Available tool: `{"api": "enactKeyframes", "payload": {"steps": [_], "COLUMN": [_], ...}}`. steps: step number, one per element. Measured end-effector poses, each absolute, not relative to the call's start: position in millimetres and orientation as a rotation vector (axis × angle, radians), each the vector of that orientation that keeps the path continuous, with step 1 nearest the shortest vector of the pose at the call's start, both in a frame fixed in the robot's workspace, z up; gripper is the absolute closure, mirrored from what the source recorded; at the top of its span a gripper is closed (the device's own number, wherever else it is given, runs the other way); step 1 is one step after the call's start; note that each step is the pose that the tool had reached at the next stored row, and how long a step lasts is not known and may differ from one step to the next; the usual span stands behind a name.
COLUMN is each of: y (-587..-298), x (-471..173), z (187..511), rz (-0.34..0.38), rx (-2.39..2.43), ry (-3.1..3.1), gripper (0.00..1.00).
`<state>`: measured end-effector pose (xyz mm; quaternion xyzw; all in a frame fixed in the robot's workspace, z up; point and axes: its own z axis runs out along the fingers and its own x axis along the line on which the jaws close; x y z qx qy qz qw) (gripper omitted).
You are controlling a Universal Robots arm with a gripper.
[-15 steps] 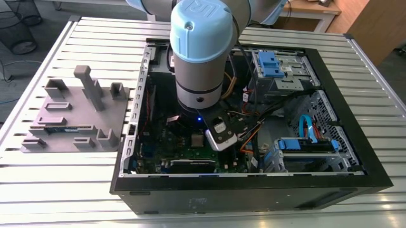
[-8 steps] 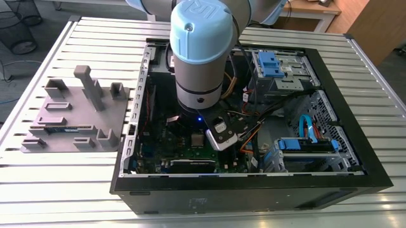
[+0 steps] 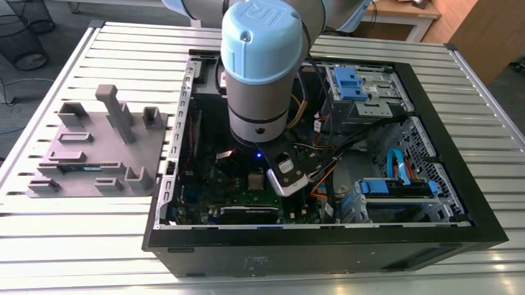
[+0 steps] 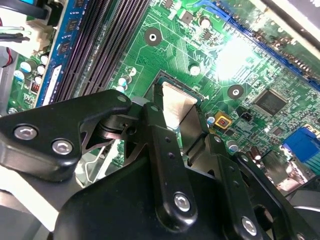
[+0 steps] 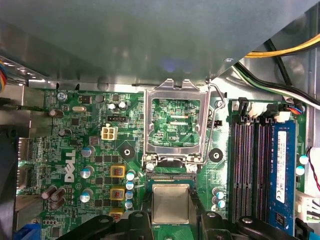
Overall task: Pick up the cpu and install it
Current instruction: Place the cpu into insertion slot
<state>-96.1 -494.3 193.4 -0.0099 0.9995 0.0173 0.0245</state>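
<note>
Posting what's seen in the first wrist view: the cpu is pinched between the fingers of the gripper, which is closed narrow on its two side edges, low over the motherboard. Just past its far edge the socket frame is flipped open, so room is tight there. Memory slots sit near on one side, and cables are strung by the frame's corner. In the exterior view the arm is sunk into the computer case, walled in all round. The cpu's near edge is in view between the fingers. Whether it's touching the socket can't be told. Counted: one cpu, one frame, one blue memory stick seated.
</note>
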Motion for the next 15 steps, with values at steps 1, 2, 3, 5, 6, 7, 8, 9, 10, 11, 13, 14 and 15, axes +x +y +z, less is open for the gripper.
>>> {"api": "enactKeyframes", "payload": {"steps": [1, 2, 3, 5, 6, 7, 8, 9, 10, 11, 13, 14, 15], "y": [-494.3, -494.3, -494.3, -494.3, -494.4, -494.3, -494.4, -494.5, -494.6, -494.6, -494.6, -494.6, -494.6], "x": [-96.1, -96.1, -96.1, -96.1, -96.1, -96.1, -96.1, -96.1, -96.1, -96.1, -96.1, -96.1, -96.1], "z": [193.4, 193.4, 193.3, 193.3, 193.3, 193.3, 193.0, 192.7, 192.4, 192.2, 191.9, 191.8, 191.7], "rz": [0.053, 0.054, 0.054, 0.054, 0.055, 0.056, 0.056, 0.056, 0.056, 0.056, 0.056, 0.056, 0.057], "rx": [-0.029, -0.028, -0.028, -0.028, -0.028, -0.028, -0.028, -0.028, -0.028, -0.028, -0.028, -0.028, -0.028], "ry": [3.092, 3.092, 3.092, 3.092, 3.092, 3.092, 3.092, 3.092, 3.092, 3.092, 3.092, 3.092, 3.092], "gripper": [0.62, 0.62, 0.62, 0.62, 0.62, 0.62, 0.62, 0.62, 0.62, 0.62, 0.62, 0.62, 0.62]}}
